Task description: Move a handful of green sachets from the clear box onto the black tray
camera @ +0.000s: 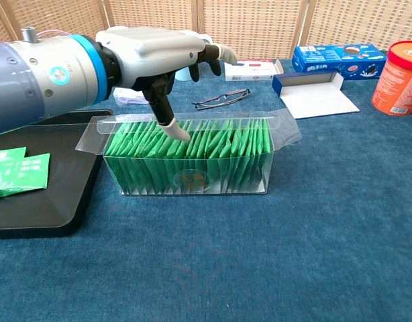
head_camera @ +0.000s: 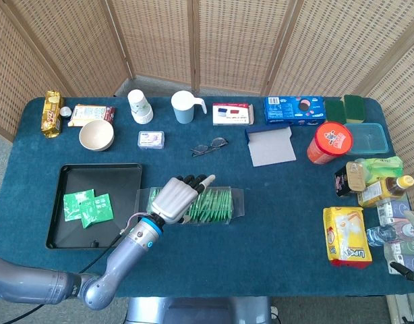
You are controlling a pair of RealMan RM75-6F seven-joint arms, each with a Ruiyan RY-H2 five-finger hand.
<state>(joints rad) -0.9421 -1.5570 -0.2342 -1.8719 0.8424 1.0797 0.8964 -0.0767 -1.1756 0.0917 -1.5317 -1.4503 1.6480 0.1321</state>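
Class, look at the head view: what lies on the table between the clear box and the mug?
A pair of glasses lies between the clear box and the mug, on the blue cloth; the rest is bare. The head view shows this best.

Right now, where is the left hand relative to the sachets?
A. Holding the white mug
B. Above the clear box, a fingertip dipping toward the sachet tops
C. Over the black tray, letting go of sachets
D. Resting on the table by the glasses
B. In the chest view the left hand hangs over the clear box with a fingertip down at the green sachets; it holds none yet, and the black tray lies off to its side.
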